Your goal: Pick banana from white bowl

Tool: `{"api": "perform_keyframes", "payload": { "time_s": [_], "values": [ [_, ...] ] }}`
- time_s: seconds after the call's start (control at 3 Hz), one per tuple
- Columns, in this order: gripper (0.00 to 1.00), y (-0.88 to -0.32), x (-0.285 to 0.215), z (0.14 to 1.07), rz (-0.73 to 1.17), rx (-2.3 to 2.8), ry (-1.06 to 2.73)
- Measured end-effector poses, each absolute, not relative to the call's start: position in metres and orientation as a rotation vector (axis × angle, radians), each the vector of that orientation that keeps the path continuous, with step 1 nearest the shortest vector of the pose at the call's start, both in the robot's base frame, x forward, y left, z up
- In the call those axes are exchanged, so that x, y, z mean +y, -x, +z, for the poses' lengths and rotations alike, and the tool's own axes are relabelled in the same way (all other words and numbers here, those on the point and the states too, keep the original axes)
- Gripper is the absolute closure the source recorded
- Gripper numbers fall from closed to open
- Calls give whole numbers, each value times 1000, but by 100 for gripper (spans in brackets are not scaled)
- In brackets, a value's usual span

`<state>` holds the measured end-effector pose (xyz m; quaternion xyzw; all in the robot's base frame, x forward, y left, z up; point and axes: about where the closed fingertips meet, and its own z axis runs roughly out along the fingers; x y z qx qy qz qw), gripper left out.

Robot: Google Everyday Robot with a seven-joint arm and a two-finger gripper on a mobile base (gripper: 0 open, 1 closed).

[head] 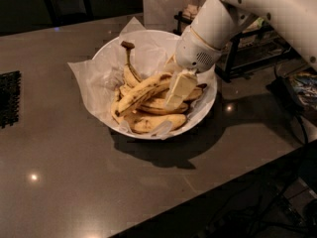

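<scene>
The white bowl (148, 35), lined with crinkled white paper (85, 78), stands in the middle of the dark table and holds several bananas. The longest banana (141, 91) lies diagonally on top of the pile, yellow with brown streaks. My gripper (174, 94) reaches down into the right side of the bowl from the upper right. Its cream tip rests against the right end of the long banana. The white wrist housing (203, 38) hides the bowl's far right rim.
A banana with an upright dark stem (129, 63) stands at the back of the pile. A black wire rack (242, 53) stands behind the arm at the right. A black mat (9, 99) lies at the left edge. The table's front edge (208, 192) runs diagonally at lower right.
</scene>
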<state>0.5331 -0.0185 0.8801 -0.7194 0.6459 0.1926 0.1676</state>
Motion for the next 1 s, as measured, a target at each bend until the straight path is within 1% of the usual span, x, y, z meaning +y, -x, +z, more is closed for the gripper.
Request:
{"api": "perform_keyframes", "payload": {
  "time_s": [0.33, 0.67, 1.0],
  "values": [
    [89, -532, -17, 888, 535, 1811, 2043],
    [100, -531, -16, 898, 528, 1775, 2033],
    [100, -529, -18, 904, 536, 1743, 2015]
  ]
}}
